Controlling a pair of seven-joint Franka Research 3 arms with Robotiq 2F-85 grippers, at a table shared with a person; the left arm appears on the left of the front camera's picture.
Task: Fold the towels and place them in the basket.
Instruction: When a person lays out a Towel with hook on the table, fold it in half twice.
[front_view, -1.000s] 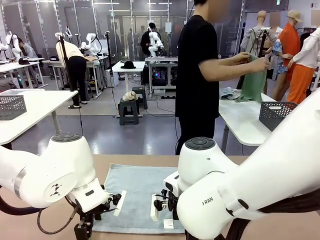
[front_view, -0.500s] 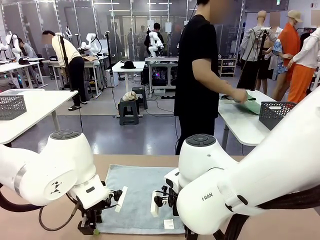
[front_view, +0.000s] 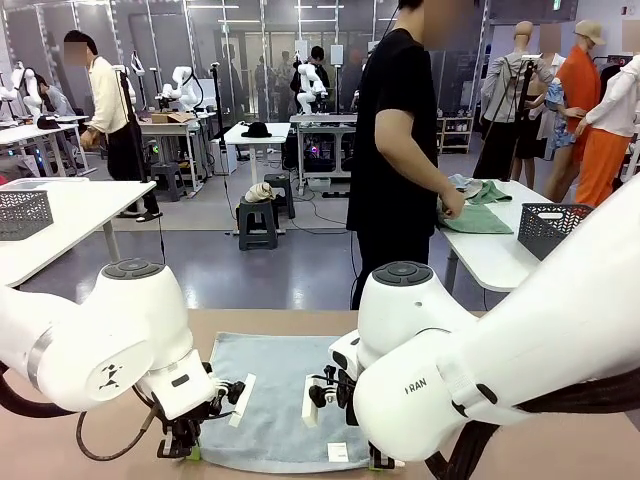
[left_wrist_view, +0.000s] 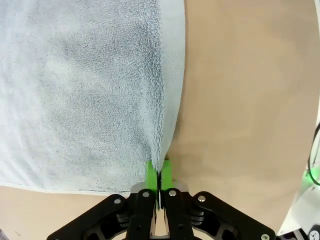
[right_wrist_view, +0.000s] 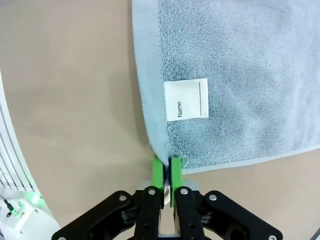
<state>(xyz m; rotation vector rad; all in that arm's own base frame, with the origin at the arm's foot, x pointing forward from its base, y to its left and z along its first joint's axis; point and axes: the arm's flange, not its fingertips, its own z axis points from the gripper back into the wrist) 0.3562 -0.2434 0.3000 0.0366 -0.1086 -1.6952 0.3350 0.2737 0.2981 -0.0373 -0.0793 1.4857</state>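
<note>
A light blue-grey towel (front_view: 275, 395) lies spread on the brown table between my two arms. My left gripper (front_view: 188, 452) is shut on the towel's near left corner; in the left wrist view the green pads (left_wrist_view: 159, 173) pinch the towel (left_wrist_view: 85, 95) at its edge. My right gripper (front_view: 378, 462) is shut on the near right corner. The right wrist view shows the pads (right_wrist_view: 168, 172) clamped on the towel (right_wrist_view: 240, 70), just below its white label (right_wrist_view: 186, 99) printed "Name". A dark grey mesh basket (front_view: 552, 229) stands on the white table at the far right.
A person in black (front_view: 400, 150) stands at the white table (front_view: 490, 255) at the right, hands on a green cloth (front_view: 480, 218). Another basket (front_view: 24, 213) sits on a white table at the left. Bare brown tabletop (left_wrist_view: 250, 100) lies beside the towel.
Both grippers have come down and closed on the towel's near corners. The person has lowered the green cloth onto the white table. A person in the background has straightened up.
</note>
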